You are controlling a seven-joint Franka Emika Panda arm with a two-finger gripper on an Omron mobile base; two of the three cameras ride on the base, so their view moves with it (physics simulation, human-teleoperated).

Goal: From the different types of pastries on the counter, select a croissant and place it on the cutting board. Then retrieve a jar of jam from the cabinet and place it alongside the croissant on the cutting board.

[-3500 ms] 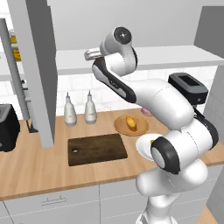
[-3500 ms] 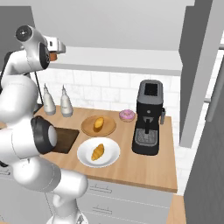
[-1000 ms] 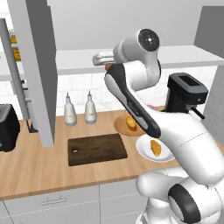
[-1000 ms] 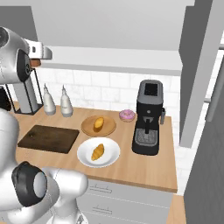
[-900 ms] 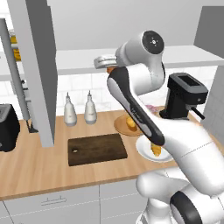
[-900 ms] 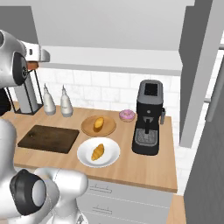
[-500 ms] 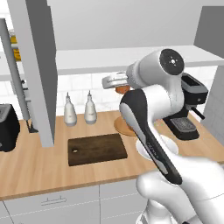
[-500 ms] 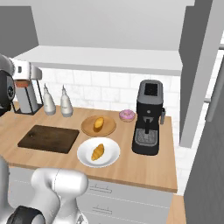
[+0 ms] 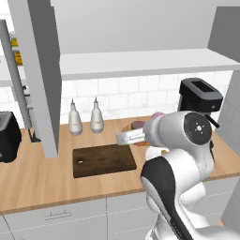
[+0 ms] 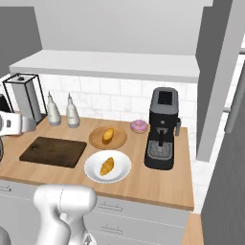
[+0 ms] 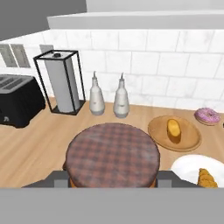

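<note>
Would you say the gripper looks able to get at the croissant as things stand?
Probably not yet. The croissant lies uncovered on the white plate, so the way to it looks free, but the gripper has its fingers shut on the jar of jam, leaving nothing to grasp with.

White tiled backsplash [image 10: 115, 98] under a grey-white overhead shelf [image 10: 110, 64].

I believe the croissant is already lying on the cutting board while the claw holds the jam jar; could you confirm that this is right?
Not quite. The croissant still lies on the white plate, and the cutting board is bare, as the right base view shows. The rest stands: the hand view shows the claw shut on the jam jar.
</note>
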